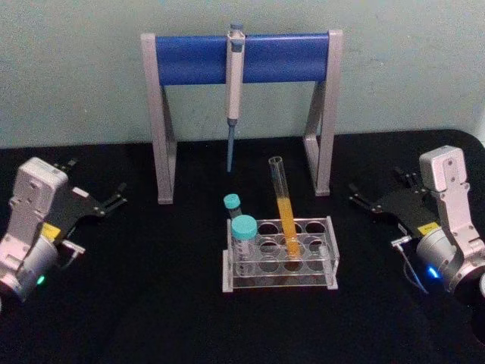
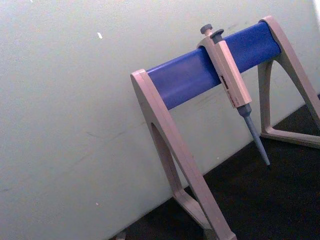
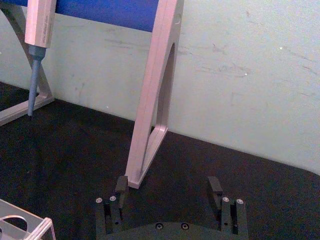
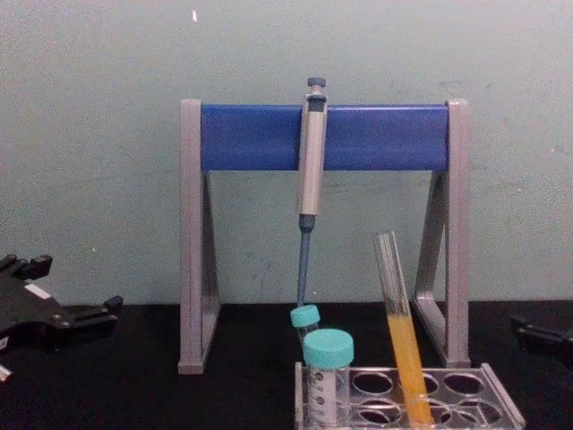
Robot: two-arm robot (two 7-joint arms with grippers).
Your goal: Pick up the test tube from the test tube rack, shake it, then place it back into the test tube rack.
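The test tube point(image 1: 284, 205), long clear glass with orange liquid in its lower half, stands leaning in a middle hole of the clear test tube rack point(image 1: 330, 254); the chest view shows the tube point(image 4: 400, 345) rising out of the rack point(image 4: 501, 403). My left gripper point(image 1: 97, 180) rests open at the table's left, well apart from the rack, and its fingers point(image 4: 98, 313) enter the chest view from the left edge. My right gripper point(image 1: 375, 186) sits open to the right of the rack, holding nothing. The right wrist view shows its gripper point(image 3: 168, 186) spread wide, with a rack corner point(image 3: 30, 225) beside it.
Two teal-capped tubes point(image 1: 244, 239) stand at the rack's left end. Behind it a grey-and-blue stand point(image 1: 242, 59) holds a hanging pipette point(image 1: 234, 83), tip pointing down. The stand's legs point(image 1: 162, 129) flank the space behind the rack.
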